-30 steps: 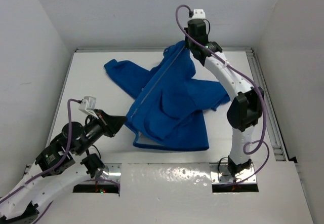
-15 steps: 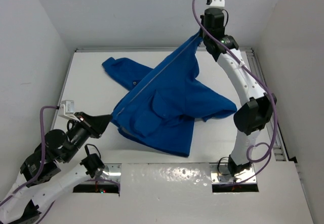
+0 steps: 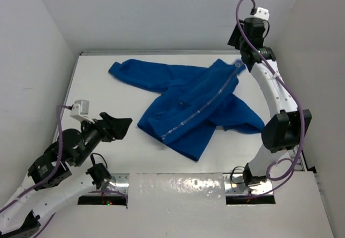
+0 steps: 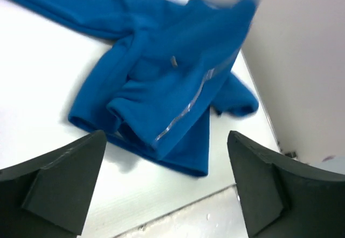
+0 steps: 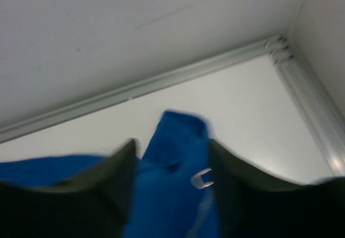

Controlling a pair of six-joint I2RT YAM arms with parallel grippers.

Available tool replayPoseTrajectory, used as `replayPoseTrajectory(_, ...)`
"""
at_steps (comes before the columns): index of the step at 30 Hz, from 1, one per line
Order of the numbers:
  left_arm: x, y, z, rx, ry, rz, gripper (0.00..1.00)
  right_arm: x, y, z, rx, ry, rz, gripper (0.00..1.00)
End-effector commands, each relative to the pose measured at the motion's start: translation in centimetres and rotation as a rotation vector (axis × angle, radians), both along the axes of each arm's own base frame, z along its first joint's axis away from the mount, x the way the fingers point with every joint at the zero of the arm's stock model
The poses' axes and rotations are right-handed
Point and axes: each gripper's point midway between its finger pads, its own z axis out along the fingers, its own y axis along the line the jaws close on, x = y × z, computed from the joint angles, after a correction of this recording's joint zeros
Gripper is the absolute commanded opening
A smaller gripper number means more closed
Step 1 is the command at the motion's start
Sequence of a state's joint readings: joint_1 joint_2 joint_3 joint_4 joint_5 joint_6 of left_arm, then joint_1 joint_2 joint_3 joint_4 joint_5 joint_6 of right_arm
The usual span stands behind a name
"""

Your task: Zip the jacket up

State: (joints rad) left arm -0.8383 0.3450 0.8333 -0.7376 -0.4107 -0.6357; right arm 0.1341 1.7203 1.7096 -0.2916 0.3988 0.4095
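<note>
- The jacket (image 3: 199,106) lies on the table (image 3: 102,95), right of centre. One sleeve (image 3: 135,74) is flung toward the far left, and the hem end is nearest my left arm.
- The zipper (image 3: 202,109) reads as a single pale line running diagonally from the hem end up to the collar end at the far right. I see no open gap between the front edges along it.
- The right gripper (image 3: 240,40) is up at the far right corner, at the collar end. On the right wrist view its fingers (image 5: 121,179) stand either side of a fold of blue fabric, with a small metal pull (image 5: 202,179) just inside the right-hand one.
- That view is blurred. I cannot tell whether the fingers are clamped on the fabric or only straddling it.
- The left gripper (image 3: 119,126) is spread wide and holds nothing. It sits near the hem but apart from it, and the left wrist view shows the jacket (image 4: 161,82) clear ahead of both fingers.
- My read is that I am at the tail of the zip run, with the slider at or near the collar.
- Next I need a steady look at the top stop. If teeth are left open there, the left gripper must pin the hem end while the right draws the pull away along the zipper line.
- If it is closed, the right fingers should let go without dragging the collar.
</note>
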Motion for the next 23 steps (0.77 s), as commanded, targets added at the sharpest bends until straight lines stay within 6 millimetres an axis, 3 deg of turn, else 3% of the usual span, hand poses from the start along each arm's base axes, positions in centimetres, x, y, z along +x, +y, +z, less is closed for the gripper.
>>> replayPoseTrajectory(1, 0.3, 1.6, 4.6, -0.089, -0.114, 0.073, 0.98, -1.0, 3.9, 1.8, 0.114, -0.025, 0.149, 0.67)
replayPoseTrajectory(2, 0.4, 1.6, 4.7, -0.103, -0.113, 0.078, 0.98, -1.9, 4.9, 0.7, 0.136, 0.01, 0.189, 0.78)
replayPoseTrajectory(3, 0.4, 1.1, 5.1, -0.125, -0.123, 0.061, 0.99, -3.1, 6.4, 0.0, 0.16, 0.033, 0.232, 0.99)
replayPoseTrajectory(4, 0.6, 0.4, 4.3, -0.119, -0.114, 0.041, 1.0, -5.3, 7.3, 2.4, 0.181, -0.031, 0.272, 0.99)
replayPoseTrajectory(5, 0.7, -0.2, 4.1, -0.132, -0.112, 0.024, 1.0, -6.5, 8.1, -0.5, 0.182, -0.018, 0.297, 0.99)
replayPoseTrajectory(6, 0.6, -1.3, 4.3, -0.157, -0.118, -0.017, 1.0, -8.3, 9.9, -0.8, 0.184, -0.031, 0.346, 0.99)
replayPoseTrajectory(7, 0.8, -2.1, 3.0, -0.147, -0.096, -0.036, 1.0, -11.6, 10.1, -1.7, 0.193, -0.041, 0.371, 0.98)
replayPoseTrajectory(8, 1.0, -2.6, 3.0, -0.164, -0.098, -0.044, 1.0, -13.2, 11.7, -1.3, 0.222, -0.081, 0.426, 0.92)
replayPoseTrajectory(9, 1.0, -3.1, 2.8, -0.166, -0.092, -0.062, 1.0, -14.9, 12.3, -1.6, 0.241, -0.092, 0.465, 0.99)
replayPoseTrajectory(10, 1.3, -3.5, 2.7, -0.155, -0.083, -0.066, 1.0, -17.8, 12.6, 0.2, 0.264, -0.153, 0.517, 0.99)
replayPoseTrajectory(11, 1.4, -3.8, 3.0, -0.147, -0.091, -0.078, 1.0, -19.8, 13.3, -3.2, 0.275, -0.08, 0.564, 0.99)
replayPoseTrajectory(12, 1.5, -4.2, 3.2, -0.138, -0.085, -0.09, 1.0, -21.8, 14.1, -3.8, 0.288, -0.071, 0.613, 0.99)
replayPoseTrajectory(13, 1.5, -4.3, 4.1, -0.145, -0.099, -0.096, 1.0, -23.5, 13.8, -6.4, 0.294, -0.034, 0.625, 0.99)
replayPoseTrajectory(14, 1.6, -4.4, 4.6, -0.148, -0.112, -0.099, 1.0, -26.2, 13.9, -4.7, 0.325, -0.101, 0.697, 0.99)
replayPoseTrajectory(17, 1.4, -4.7, 6.2, -0.168, -0.153, -0.123, 1.0, -30.1, 12.3, -5.1, 0.302, -0.129, 0.718, 0.99)
replayPoseTrajectory(19, 1.4, -5.1, 6.5, -0.174, -0.167, -0.142, 1.0, -31.3, 11.6, -4.9, 0.282, -0.127, 0.723, 0.99)
replayPoseTrajectory(23, 1.8, -6.4, 6.0, -0.193, -0.159, -0.166, 1.0, -32.4, 11.1, -7.1, 0.269, -0.035, 0.712, 0.99)
